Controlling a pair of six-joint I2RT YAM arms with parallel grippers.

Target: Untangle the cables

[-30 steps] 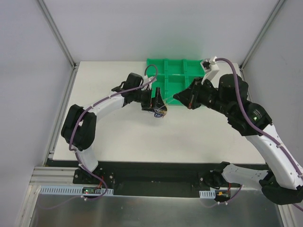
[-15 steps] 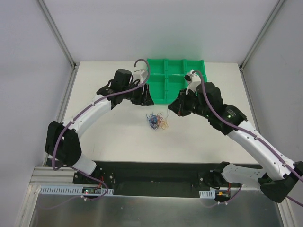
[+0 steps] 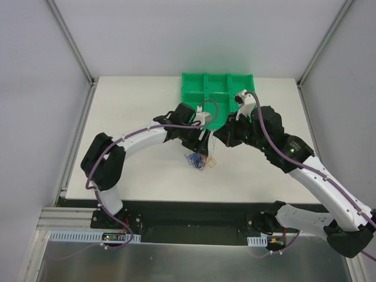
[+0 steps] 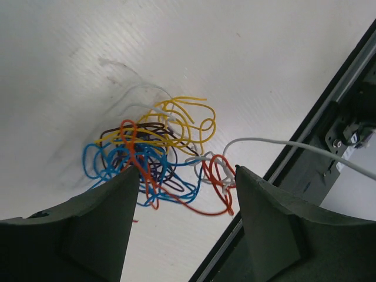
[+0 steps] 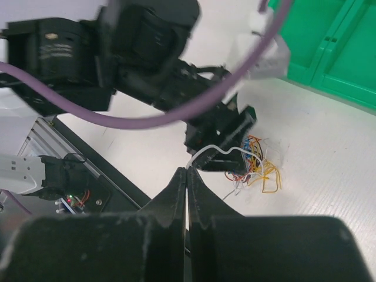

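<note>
Honestly, we fear a pull from the right gripper (image 5: 187, 173), closed on the white strand (image 4: 282, 144), drags or tightens the cables (image 4: 155, 155), since the left gripper (image 4: 185, 173) straddles them half-closed above the table (image 4: 70, 47); we count one knot, one white strand, two grippers, one green tray (image 3: 189, 88).

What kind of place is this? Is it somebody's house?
Probably a robot lab's test bench, not a house: a left arm and right arm bolted at the edge of a white table, plain walls with metal posts around it, and a green tray and tangled cables to practise on.
</note>
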